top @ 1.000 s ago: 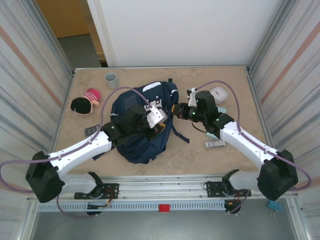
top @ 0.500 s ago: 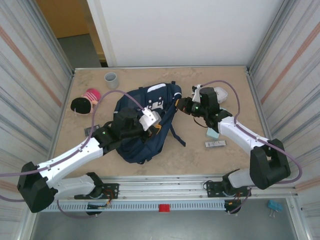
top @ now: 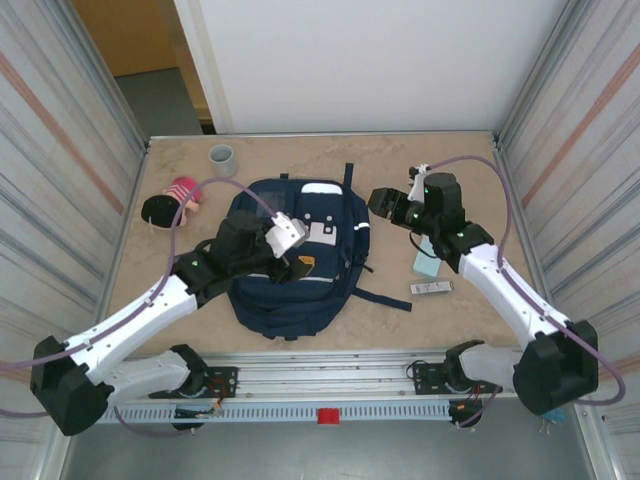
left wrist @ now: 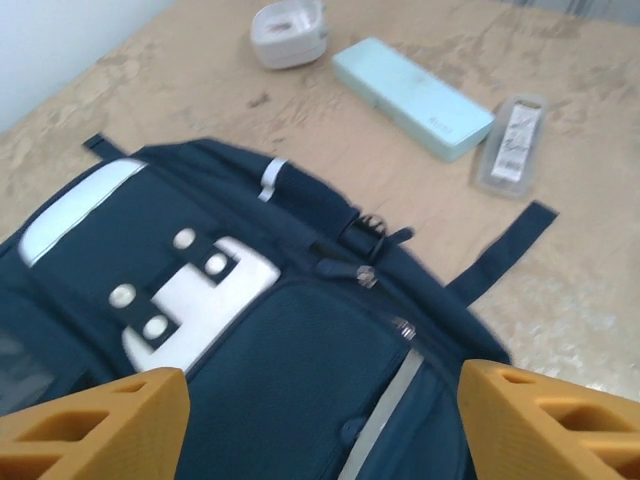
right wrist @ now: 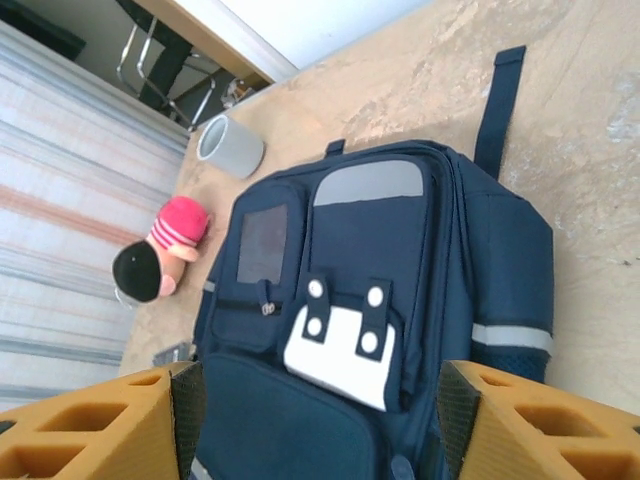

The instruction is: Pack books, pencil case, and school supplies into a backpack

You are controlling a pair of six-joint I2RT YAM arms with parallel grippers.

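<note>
Left pincer [left wrist: 320, 410], right pincer [right wrist: 315, 420] both sprung apart, empty, backpack [top: 312, 305] now lying flat

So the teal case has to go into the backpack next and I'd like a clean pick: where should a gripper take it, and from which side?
Probably from straight above, jaws across its short width near the middle. The teal case lies flat on the table, long and narrow, with both long edges free; the clear packet sits just off one end, so avoid that end.

A lab test cell: tan table [top: 300, 160] flanked by striped curtains, aluminium rail [top: 330, 375] along its near edge
</note>
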